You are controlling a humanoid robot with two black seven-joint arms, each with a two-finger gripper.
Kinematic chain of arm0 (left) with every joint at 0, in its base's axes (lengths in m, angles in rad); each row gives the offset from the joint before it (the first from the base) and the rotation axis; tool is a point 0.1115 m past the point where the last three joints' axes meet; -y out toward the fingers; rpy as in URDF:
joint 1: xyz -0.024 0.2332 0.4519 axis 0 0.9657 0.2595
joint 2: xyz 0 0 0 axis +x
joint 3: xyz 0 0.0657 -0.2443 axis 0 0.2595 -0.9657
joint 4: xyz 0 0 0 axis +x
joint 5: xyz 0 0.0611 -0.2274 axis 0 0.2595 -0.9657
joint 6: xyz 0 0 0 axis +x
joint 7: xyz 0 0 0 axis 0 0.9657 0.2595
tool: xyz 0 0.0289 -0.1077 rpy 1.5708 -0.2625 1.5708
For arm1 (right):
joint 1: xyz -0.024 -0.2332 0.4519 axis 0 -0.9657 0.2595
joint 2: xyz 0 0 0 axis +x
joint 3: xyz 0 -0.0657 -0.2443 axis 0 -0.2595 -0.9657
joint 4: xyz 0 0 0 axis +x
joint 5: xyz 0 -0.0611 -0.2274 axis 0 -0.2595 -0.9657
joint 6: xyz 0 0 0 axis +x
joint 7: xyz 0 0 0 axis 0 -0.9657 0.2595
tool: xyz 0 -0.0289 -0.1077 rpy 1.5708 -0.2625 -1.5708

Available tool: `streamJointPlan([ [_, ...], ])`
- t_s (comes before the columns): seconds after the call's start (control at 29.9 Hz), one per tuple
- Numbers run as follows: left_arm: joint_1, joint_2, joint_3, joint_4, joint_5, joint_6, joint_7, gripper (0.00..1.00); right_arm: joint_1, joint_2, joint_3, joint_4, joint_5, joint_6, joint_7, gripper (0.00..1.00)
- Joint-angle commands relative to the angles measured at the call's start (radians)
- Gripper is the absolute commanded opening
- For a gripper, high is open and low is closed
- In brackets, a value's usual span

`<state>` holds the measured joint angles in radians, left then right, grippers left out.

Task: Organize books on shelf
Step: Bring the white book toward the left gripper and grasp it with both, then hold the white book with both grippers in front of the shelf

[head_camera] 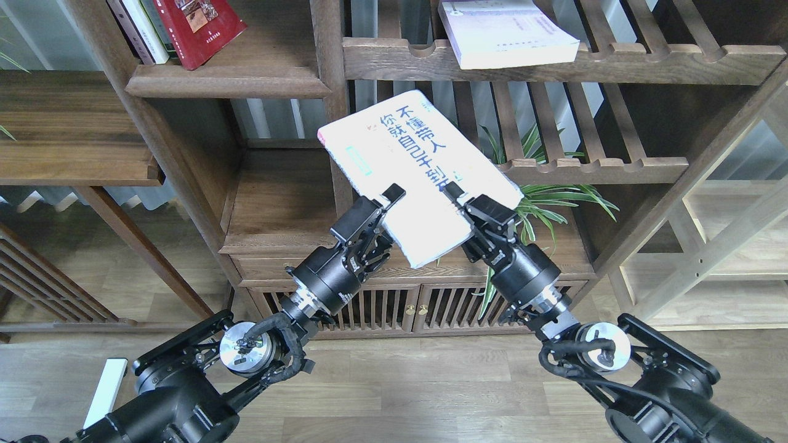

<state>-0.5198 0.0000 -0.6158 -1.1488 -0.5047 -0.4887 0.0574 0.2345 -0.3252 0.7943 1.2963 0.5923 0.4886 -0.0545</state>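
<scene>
The white book with big blue Chinese characters [412, 166] is held tilted in the air in front of the bookcase post. My right gripper [458, 197] is shut on its lower right edge. My left gripper [388, 215] is open, with the book's lower left edge between its jaws; its lower finger is hidden under the book. The dark red book [200, 27] leans on the solid walnut shelf [228, 83] at the upper left. The pale lavender-white book [505, 31] lies flat on a slatted rack at the top.
The vertical post [329, 92] stands just behind the held book. Slatted racks [591, 165] and a green plant [548, 197] are on the right. A low cabinet with slatted doors [394, 301] is below. Thin upright books [144, 31] stand beside the red one.
</scene>
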Motion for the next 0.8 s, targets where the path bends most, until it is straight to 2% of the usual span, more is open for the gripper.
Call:
streamJointPlan([
  [0.0,0.000,0.000,-0.002,-0.002,0.000,0.000,0.012,0.98,0.000,0.000,-0.003,0.000,-0.005,0.000,-0.001,0.05],
  [0.77,0.000,0.000,0.011,0.003,0.005,0.007,0.052,0.97,-0.006,0.005,-0.038,0.000,-0.029,0.000,-0.002,0.05],
])
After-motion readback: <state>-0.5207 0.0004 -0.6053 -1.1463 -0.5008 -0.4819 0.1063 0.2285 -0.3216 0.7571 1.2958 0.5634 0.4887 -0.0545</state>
